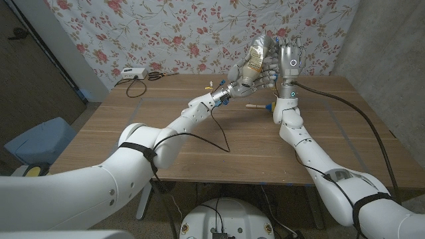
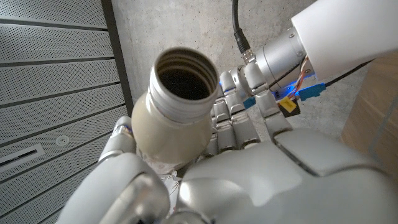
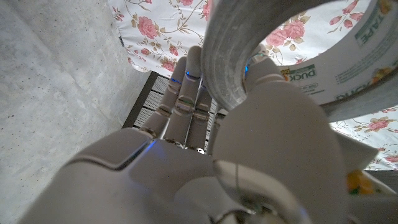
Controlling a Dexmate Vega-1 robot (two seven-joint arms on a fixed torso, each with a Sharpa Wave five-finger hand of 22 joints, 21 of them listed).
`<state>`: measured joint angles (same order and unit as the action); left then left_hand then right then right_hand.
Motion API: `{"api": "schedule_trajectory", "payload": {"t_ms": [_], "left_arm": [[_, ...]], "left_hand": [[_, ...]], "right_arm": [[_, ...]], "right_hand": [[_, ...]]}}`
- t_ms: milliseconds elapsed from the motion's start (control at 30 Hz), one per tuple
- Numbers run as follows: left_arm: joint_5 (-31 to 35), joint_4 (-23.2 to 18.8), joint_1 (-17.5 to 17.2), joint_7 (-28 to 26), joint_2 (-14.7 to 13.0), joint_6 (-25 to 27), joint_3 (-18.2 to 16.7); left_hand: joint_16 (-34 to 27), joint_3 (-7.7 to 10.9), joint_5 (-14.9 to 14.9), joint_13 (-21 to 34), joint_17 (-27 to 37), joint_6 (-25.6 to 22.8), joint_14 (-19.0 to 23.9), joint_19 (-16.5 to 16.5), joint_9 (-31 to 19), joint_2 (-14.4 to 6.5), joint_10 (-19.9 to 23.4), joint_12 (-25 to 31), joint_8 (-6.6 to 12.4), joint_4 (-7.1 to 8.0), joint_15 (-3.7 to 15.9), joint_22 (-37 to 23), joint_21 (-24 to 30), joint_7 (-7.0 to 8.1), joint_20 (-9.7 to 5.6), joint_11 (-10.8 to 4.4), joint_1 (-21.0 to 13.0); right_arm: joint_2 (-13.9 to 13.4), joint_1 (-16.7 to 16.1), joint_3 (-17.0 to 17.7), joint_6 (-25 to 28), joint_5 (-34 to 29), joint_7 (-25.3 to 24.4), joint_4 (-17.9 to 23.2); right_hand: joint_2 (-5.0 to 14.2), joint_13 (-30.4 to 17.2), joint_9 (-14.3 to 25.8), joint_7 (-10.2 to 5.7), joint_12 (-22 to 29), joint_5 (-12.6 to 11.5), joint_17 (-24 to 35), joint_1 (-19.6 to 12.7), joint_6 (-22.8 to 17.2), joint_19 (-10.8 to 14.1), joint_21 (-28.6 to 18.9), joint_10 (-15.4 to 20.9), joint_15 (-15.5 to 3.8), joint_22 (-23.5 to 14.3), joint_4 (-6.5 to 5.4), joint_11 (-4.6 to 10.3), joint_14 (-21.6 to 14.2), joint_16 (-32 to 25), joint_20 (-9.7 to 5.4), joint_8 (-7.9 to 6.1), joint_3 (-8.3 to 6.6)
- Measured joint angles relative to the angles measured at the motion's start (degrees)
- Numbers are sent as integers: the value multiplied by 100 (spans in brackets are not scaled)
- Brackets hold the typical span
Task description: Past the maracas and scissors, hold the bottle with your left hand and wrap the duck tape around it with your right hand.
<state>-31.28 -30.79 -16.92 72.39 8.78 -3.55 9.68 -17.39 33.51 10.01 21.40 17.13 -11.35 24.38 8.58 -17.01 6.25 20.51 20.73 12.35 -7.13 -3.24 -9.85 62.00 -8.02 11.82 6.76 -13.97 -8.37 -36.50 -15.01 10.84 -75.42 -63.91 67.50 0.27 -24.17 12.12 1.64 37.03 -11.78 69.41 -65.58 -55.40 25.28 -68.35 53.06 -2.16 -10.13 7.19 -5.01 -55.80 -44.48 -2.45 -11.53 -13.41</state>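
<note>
Wooden table [image 1: 199,143], left hand [image 1: 240,74] raising bottle [image 1: 255,60] above it

Both arms are glossy white, built of rounded shell segments, each with a black band around the thick upper part. The left hand [image 1: 240,74] is silver-grey with jointed, ribbed fingers [image 2: 231,121]; at its wrist sit blue and yellow connectors with small orange wires. The right hand [image 1: 290,61] is silver-grey too, with a round ring mark on its back, over a metal wrist cuff carrying a small blue light. Thin black cables run along both forearms. Blue lights glow between the right hand's fingers [image 3: 186,93].
</note>
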Motion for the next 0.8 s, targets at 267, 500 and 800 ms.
{"api": "schedule_trajectory", "payload": {"t_ms": [267,500,800], "left_arm": [[-41,-344,-156,-109,-144,-159,146],[20,-729,-344,-335,-341,-428,327],[418,-1937,-888,-1354,-849,-889,701]], "left_hand": [[567,-357,63,-248,-406,1418,-1460,-1043,480,208,-1333,-800,-201,-151,-362,-17,-1063,137,39,187,-294],[681,-686,179,-488,-532,2122,-2738,-1798,610,182,-2780,-1033,-223,-111,-692,-31,-1926,312,38,439,-540],[680,-1057,330,-598,-526,2129,-3421,-1844,637,95,-3041,-1010,-195,50,-834,-97,-2887,343,35,512,-627]], "right_arm": [[25,-4,56,3,-15,0,47],[-12,-23,28,96,61,-2,184],[-210,-84,-146,360,318,-5,425]], "right_hand": [[0,0,0,0,-5,-15,-3,0,0,-16,0,0,0,0,0,0,0,18,-9,0,0],[0,0,0,0,-28,-14,1,0,0,-26,0,0,1,-1,0,0,-1,19,-18,0,0],[0,0,0,0,-34,-14,7,0,0,-36,1,11,10,-1,0,11,-10,42,-27,0,0]]}}
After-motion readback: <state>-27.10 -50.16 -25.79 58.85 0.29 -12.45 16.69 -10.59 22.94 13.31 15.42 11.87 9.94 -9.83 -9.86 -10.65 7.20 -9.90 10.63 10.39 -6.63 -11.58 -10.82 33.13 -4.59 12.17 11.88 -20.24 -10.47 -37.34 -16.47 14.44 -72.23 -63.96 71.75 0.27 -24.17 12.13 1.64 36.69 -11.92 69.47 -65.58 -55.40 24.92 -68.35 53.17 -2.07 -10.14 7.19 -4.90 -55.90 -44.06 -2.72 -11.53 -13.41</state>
